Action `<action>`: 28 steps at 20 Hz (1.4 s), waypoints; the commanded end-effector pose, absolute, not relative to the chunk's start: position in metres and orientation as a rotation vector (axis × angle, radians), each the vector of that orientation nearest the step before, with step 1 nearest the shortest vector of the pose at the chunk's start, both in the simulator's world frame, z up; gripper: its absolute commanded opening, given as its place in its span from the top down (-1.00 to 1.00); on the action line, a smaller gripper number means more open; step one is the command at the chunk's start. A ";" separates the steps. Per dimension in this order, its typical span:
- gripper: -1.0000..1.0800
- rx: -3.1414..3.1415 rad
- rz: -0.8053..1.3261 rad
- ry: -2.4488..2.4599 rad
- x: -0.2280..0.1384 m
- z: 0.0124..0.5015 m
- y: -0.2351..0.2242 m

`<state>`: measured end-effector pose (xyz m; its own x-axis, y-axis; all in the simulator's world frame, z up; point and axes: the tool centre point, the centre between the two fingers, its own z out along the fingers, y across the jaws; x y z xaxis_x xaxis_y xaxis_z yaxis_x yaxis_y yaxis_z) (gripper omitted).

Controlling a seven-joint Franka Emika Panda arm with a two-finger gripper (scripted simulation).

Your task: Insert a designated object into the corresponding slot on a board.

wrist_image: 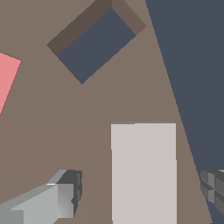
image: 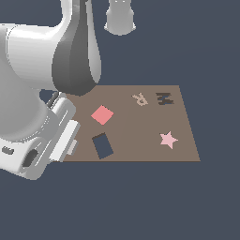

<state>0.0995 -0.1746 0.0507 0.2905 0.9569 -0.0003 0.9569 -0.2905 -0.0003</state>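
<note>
The light grey rectangular tile (wrist_image: pixel 143 173) lies flat on the brown board (wrist_image: pixel 65 127) in the wrist view. My gripper (wrist_image: pixel 141 192) is open, with one finger on each side of the tile and a gap between each finger and it. The dark navy tilted slot (wrist_image: pixel 96 43) sits a short way beyond the tile, with nothing in it. In the exterior view the slot (image: pixel 102 146) is near the front of the board (image: pixel 140 136), towards the view's left. There the arm's wrist hides most of the tile and the fingers.
A red-pink square tile (image: pixel 102 115) lies just behind the slot. A pink star (image: pixel 168 139) is at the exterior view's right, with the letters R (image: pixel 139 99) and M (image: pixel 164 98) at the back. The bulky arm (image: pixel 42 93) hangs over the board's left end.
</note>
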 end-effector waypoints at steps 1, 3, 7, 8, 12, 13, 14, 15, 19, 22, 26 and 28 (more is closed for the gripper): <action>-0.92 -2.514 0.000 -1.884 0.102 0.050 -0.175; -0.92 -2.512 0.000 -1.887 0.102 0.050 -0.175; -0.92 -2.514 0.000 -1.883 0.101 0.046 -0.175; -0.92 -2.514 0.000 -1.883 0.101 0.044 -0.175; -0.92 -2.512 0.000 -1.886 0.102 0.032 -0.175; -0.92 -2.512 0.000 -1.886 0.102 0.030 -0.175; -0.92 -2.512 0.000 -1.886 0.102 0.030 -0.175; 1.00 -2.512 0.000 -1.886 0.102 0.030 -0.175; 1.00 -2.512 0.000 -1.886 0.102 0.030 -0.175; 1.00 -2.512 0.000 -1.886 0.102 0.030 -0.175; 1.00 -2.512 0.000 -1.886 0.102 0.031 -0.175; 1.00 -2.512 0.000 -1.886 0.102 0.034 -0.175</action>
<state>0.1014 -0.1746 0.0314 0.2789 0.9603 -0.0001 0.9603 -0.2789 -0.0016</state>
